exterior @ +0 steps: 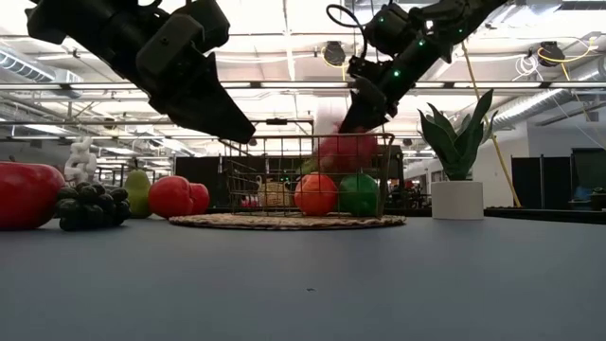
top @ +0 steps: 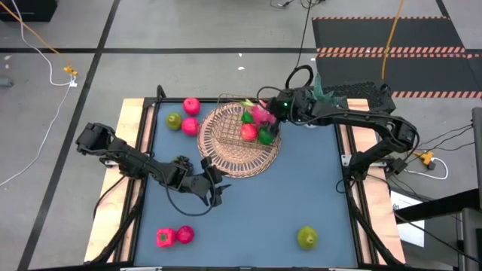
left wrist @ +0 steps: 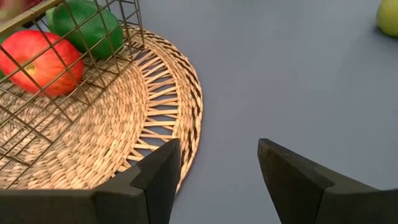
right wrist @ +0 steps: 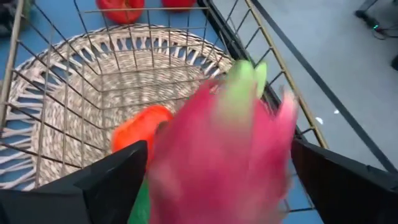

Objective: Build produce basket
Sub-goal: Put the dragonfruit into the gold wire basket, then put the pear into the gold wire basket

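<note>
The round wicker basket (top: 239,139) with its wire frame (right wrist: 124,74) lies at the table's far middle. Inside the frame rest a red round fruit (top: 248,132) and a green one (top: 266,137). My right gripper (right wrist: 217,180) hovers over the frame's far right corner, its fingers wide apart. The pink dragon fruit (right wrist: 224,149) shows blurred between them, at the frame's top (exterior: 346,147). My left gripper (left wrist: 217,180) stands open above the table by the basket's near rim (left wrist: 186,124), with nothing between its fingers. My right gripper slants down from the table's far right, one finger (right wrist: 118,180) on each side of the dragon fruit's body (right wrist: 186,162). The fruit is blurred while the fingers are sharp. Whether the fingers touch it I cannot tell.
Two red fruits (top: 191,106) and a green pear (top: 174,120) lie left of the basket. Two pink-red pieces (top: 173,236) and a green pear (top: 306,238) sit near the front edge. Dark grapes (exterior: 90,204) lie at the left. A potted plant (exterior: 457,152) stands far right.
</note>
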Available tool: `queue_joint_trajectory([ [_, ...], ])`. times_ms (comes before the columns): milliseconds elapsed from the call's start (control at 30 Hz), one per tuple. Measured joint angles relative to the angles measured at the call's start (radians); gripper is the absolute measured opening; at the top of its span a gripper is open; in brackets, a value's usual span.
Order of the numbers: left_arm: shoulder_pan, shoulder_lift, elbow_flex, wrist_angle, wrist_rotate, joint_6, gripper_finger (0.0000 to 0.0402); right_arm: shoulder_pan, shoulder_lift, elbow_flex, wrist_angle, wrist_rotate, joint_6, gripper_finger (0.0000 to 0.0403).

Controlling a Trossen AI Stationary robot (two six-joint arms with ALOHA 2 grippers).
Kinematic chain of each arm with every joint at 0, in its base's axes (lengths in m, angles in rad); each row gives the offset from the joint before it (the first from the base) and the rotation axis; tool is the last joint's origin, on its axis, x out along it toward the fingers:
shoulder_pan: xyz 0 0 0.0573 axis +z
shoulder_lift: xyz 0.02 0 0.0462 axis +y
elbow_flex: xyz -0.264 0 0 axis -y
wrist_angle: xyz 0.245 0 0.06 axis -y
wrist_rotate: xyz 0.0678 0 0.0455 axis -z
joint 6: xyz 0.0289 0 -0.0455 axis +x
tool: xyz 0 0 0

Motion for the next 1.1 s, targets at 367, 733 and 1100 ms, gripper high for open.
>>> queue_joint_trajectory([
  [367,-0.003,0.0,0.0,-0.003,0.001,-0.007,0.0218,0.043,-0.058,0.0,0.04,0.102,-0.125,0.039],
  [733,-0.006,0.0,0.0,0.029,0.001,0.043,0.0218,0.453,-0.271,0.002,-0.135,-0.095,0.23,0.0389],
  [1100,-0.059,0.0,0.001,0.255,0.014,0.28,0.0218,1.102,-0.086,0.045,-0.473,0.156,0.716,0.0389],
])
